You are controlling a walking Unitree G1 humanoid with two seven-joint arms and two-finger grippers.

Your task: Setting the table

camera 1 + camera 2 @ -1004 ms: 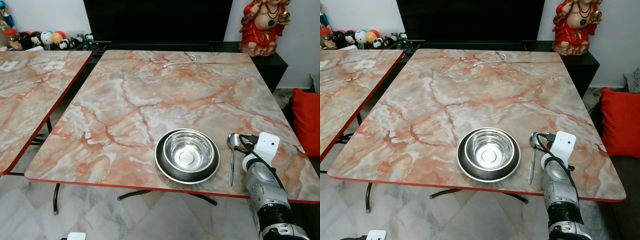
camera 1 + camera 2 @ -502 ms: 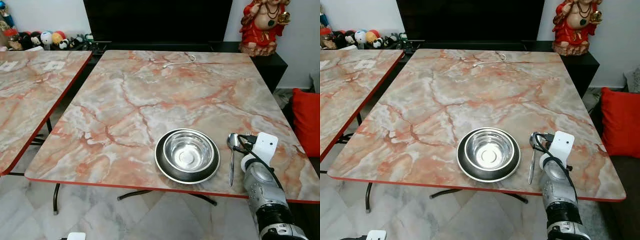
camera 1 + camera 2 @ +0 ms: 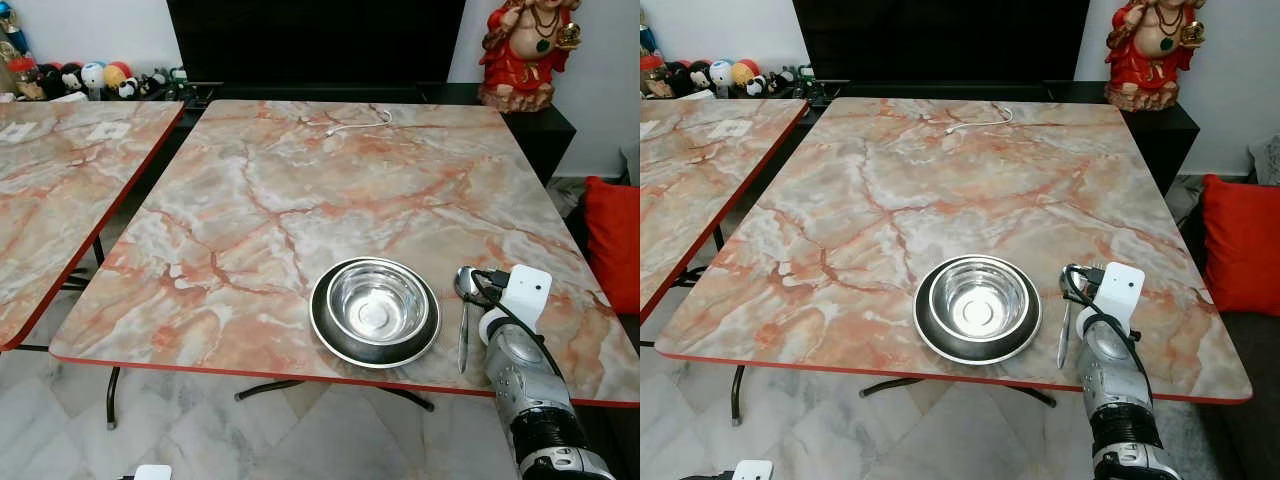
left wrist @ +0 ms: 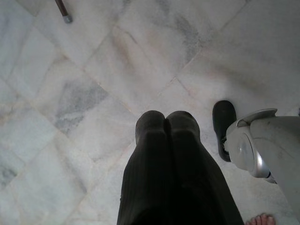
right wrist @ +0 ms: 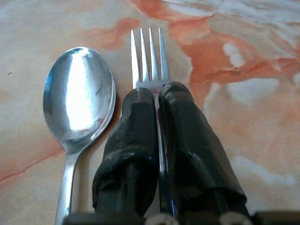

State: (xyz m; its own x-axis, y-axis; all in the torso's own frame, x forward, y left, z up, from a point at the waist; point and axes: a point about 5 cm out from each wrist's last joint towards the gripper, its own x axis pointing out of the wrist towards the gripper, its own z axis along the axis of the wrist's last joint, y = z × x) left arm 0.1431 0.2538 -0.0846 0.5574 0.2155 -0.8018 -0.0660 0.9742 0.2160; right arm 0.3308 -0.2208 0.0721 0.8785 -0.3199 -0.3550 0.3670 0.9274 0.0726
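Note:
A steel bowl (image 3: 377,299) sits in a dark-rimmed plate (image 3: 326,337) near the front edge of the marble table (image 3: 280,190). Just right of the plate lies a spoon (image 3: 463,318), handle toward me. My right gripper (image 5: 158,101) is shut on a fork (image 5: 149,56), whose tines stick out past the fingertips, low over the table beside the spoon's bowl (image 5: 79,93). In the eye views the right arm (image 3: 522,375) and its white wrist box (image 3: 527,289) cover the fork. My left gripper (image 4: 165,119) hangs shut over the floor, holding nothing.
A white cable (image 3: 358,122) lies at the table's far edge. A second marble table (image 3: 60,180) stands to the left, a red statue (image 3: 525,50) on a dark cabinet behind, a red cushion (image 3: 612,240) to the right. A person's toes (image 4: 262,219) are on the tiled floor.
My right arm has drifted slightly left, bringing the fork closer beside the spoon. Bowl, plate and spoon have not moved.

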